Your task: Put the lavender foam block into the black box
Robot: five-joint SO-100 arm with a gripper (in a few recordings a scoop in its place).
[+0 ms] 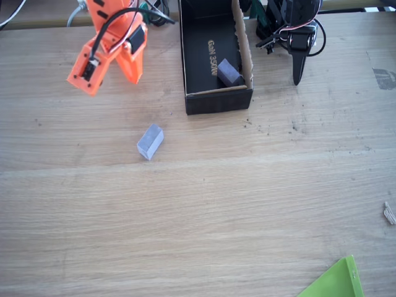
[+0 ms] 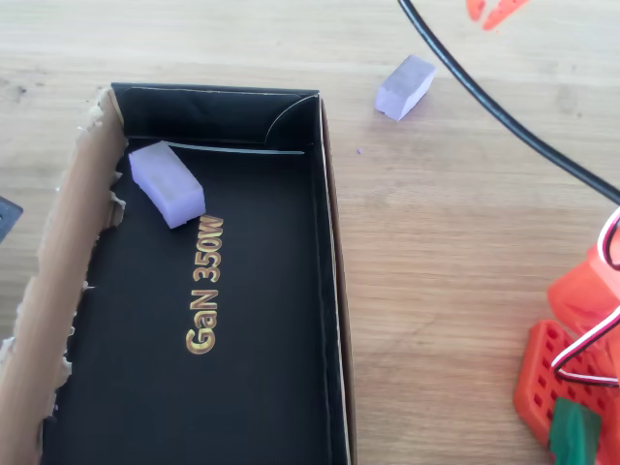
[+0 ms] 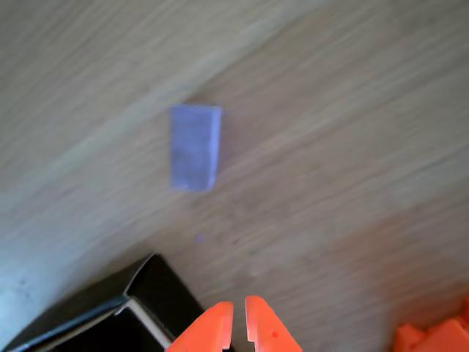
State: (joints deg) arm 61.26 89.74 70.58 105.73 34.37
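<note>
Right now my gripper (image 3: 239, 323) hangs above the table (image 1: 247, 216) with its orange tips nearly touching, so it is clenched on nothing. The lavender foam block (image 1: 150, 142) lies free on the bare wood, well apart from me and a little way out from the front wall of the black box (image 1: 218, 101). In the wrist view it sits ahead of my fingertips (image 3: 214, 326), with the box corner just below and to the left.

A darker purple block (image 1: 229, 73) already rests inside the box, near the raw cardboard side. That, I judge, is the first trap: heading for the wrong piece.

The second is my closed jaws. If I descend like this, I will push the foam along the wood rather than straddle it, and light foam skids easily.

The block lies nearly square to my fingers, but a poorly turned wrist could pinch it by a corner and let it twist out.

Finally, the box walls are low but real; carrying too low could clip the rim and knock the block loose.
</note>
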